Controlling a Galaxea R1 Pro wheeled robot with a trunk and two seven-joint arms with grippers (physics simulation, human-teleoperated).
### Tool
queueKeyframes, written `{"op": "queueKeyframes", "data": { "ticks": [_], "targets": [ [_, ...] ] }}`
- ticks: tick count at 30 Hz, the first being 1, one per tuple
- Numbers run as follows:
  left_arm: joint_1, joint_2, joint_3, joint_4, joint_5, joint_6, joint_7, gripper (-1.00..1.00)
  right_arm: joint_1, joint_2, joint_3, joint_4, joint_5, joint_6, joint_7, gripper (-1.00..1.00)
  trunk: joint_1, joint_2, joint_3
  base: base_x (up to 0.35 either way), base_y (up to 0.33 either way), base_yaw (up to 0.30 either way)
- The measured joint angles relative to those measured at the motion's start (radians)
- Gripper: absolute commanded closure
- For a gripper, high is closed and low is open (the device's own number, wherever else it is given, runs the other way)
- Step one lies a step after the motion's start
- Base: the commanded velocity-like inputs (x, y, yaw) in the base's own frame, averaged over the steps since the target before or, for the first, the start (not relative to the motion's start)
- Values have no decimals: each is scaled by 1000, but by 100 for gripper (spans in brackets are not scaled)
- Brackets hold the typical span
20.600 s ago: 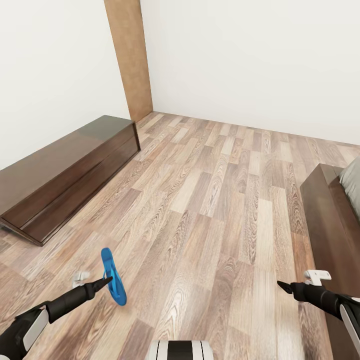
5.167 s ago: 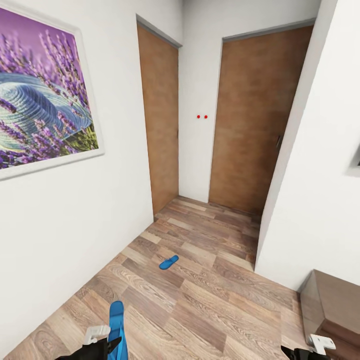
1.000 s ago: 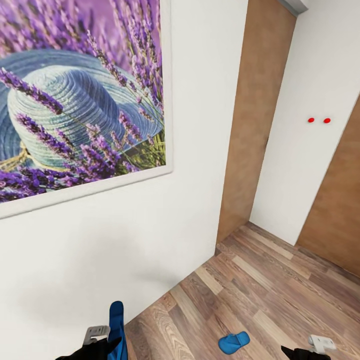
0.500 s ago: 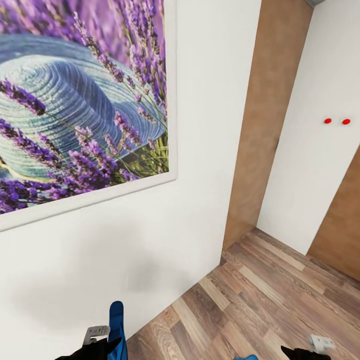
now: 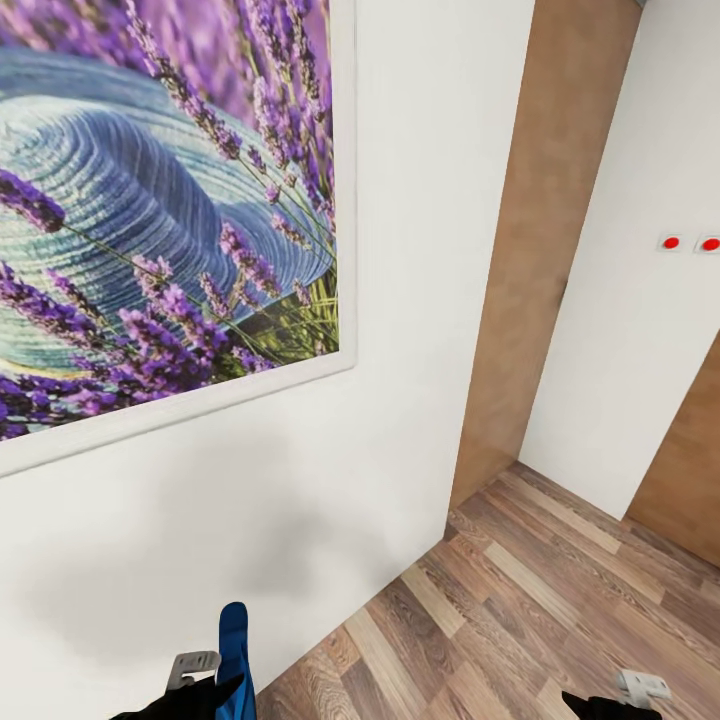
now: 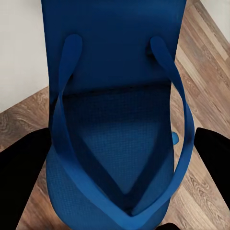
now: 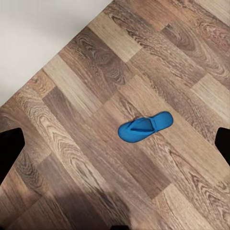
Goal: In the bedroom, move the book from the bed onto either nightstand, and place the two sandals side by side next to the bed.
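Head view: a white wall (image 5: 400,300) bearing a lavender picture (image 5: 160,220), brown doors (image 5: 540,250), wood-plank floor (image 5: 520,610). The left pincer (image 5: 215,685) pinches one blue sandal (image 5: 235,650), standing on edge; the right pincer (image 5: 600,702) sits cut off at the frame's bottom.

Left wrist view: the held sandal's straps (image 6: 115,120) lie between dark fingers (image 6: 21,177).

Right wrist view: the second sandal (image 7: 143,126) lies flat on the floor, fingers (image 7: 9,148) spread wide and empty. Best to descend squarely, grip one edge. Bed and book are hidden.
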Motion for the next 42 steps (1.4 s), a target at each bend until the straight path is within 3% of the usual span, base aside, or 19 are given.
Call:
{"op": "queueKeyframes", "data": {
  "ticks": [19,42],
  "targets": [
    [0,0,0,0,0,0,0,100,0,0,0,0,0,0,0,-100,0,0,0,0,0,-6],
    [0,0,0,1,0,0,0,100,0,0,0,0,0,0,2,-100,0,0,0,0,0,-232]
  ]
}}
